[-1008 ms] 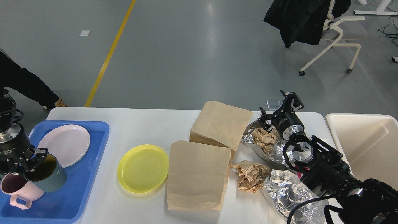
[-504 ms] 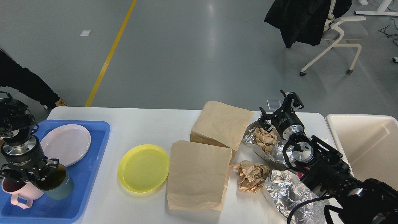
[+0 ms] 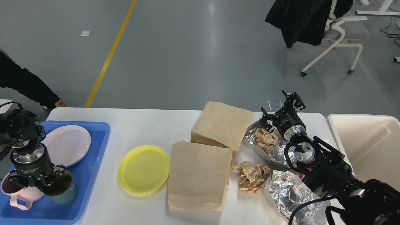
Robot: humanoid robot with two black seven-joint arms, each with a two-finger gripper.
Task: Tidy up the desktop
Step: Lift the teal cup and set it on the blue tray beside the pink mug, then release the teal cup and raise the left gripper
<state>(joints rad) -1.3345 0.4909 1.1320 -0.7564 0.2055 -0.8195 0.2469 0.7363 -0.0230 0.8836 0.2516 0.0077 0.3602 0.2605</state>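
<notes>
The table (image 3: 150,125) is a wide white slab with rounded corners and a smooth matte top, filling the lower half of the head view with grey floor beyond it. Taking the yellow plate (image 3: 144,168) as landmark, around the middle of the table's visible depth: to its left a blue tray (image 3: 90,156) sits on the table's left end, holding a pale plate (image 3: 67,143), a pink mug (image 3: 18,193) and a teal cup (image 3: 61,187). The left gripper (image 3: 36,182) hangs over the tray with its jaws at the teal cup's rim, apparently closed on it, the cup tilted beside the pink mug. Just right of the yellow plate lies a flat brown bag (image 3: 198,176), with a second bag (image 3: 223,125) behind that. Farther right are crumpled paper (image 3: 253,176) and two heaps of foil (image 3: 290,193), the far heap (image 3: 250,134) holding more paper. The right gripper (image 3: 282,107) hovers above that far heap, jaws spread and holding nothing. A cream bin (image 3: 368,143) stands off the table's right end.
</notes>
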